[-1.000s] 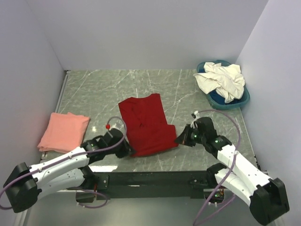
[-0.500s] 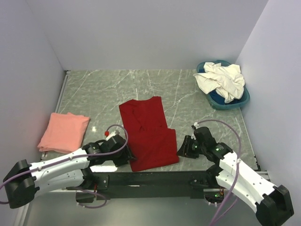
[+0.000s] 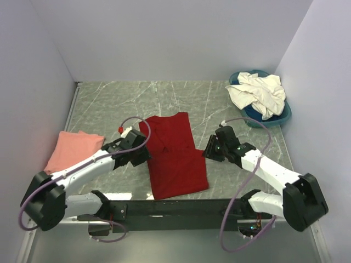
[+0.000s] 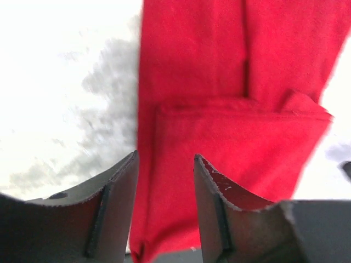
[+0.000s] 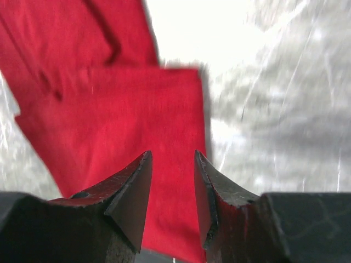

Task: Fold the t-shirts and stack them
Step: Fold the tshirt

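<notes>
A deep red t-shirt [image 3: 174, 156] lies flat and partly folded in the middle of the table, its lower part reaching the near edge. My left gripper [image 3: 143, 154] hovers at its left edge, jaws open with only cloth [image 4: 219, 98] seen beyond them. My right gripper [image 3: 207, 153] hovers at the shirt's right edge, also open and holding nothing; the red cloth [image 5: 109, 115] lies under it. A folded salmon-pink t-shirt [image 3: 74, 152] rests at the left. Cream-white t-shirts [image 3: 258, 93] are heaped at the back right.
A round blue basin [image 3: 277, 116] holds the cream-white heap in the back right corner. White walls close in the marble table [image 3: 120, 101] on three sides. A black rail [image 3: 181, 207] runs along the near edge.
Both grippers opened and let go of the red t-shirt near the front edge, then moved back to its left and right edges. The shirt now lies flat.
</notes>
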Motion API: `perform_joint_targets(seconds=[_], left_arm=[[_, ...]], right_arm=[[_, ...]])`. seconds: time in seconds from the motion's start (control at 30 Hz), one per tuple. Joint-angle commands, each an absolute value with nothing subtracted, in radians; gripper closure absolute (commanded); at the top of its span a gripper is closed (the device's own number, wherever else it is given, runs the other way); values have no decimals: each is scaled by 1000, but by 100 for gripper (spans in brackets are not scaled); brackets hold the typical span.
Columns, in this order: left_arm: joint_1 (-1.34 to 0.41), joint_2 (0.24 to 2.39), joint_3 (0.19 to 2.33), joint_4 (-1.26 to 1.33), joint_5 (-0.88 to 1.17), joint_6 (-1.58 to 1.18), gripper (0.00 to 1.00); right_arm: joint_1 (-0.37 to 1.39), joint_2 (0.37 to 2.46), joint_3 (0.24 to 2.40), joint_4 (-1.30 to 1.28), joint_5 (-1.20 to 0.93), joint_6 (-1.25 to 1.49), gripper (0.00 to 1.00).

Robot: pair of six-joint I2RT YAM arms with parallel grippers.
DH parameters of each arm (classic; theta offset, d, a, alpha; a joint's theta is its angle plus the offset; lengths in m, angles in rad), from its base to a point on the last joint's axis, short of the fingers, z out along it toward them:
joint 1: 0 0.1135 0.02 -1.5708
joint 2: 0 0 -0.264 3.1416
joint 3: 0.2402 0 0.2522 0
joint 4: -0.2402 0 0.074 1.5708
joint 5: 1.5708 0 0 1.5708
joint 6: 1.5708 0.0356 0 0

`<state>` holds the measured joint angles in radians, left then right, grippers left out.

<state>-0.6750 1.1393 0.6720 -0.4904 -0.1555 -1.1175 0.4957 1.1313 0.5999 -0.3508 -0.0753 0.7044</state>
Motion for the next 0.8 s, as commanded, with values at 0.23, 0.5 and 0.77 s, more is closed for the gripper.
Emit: perform_joint_targets(seconds=[0.23, 0.5, 0.77], left_arm=[[-626, 1287, 729, -373, -100, -956, 53], [-623, 1385, 718, -281, -60, -942, 57], [-620, 1436, 730, -265, -57, -931, 76]], right_arm=[[463, 1307, 657, -183, -40, 663, 56], [460, 1374, 673, -155, -49, 650, 57], [460, 1391, 704, -178, -20, 626, 57]])
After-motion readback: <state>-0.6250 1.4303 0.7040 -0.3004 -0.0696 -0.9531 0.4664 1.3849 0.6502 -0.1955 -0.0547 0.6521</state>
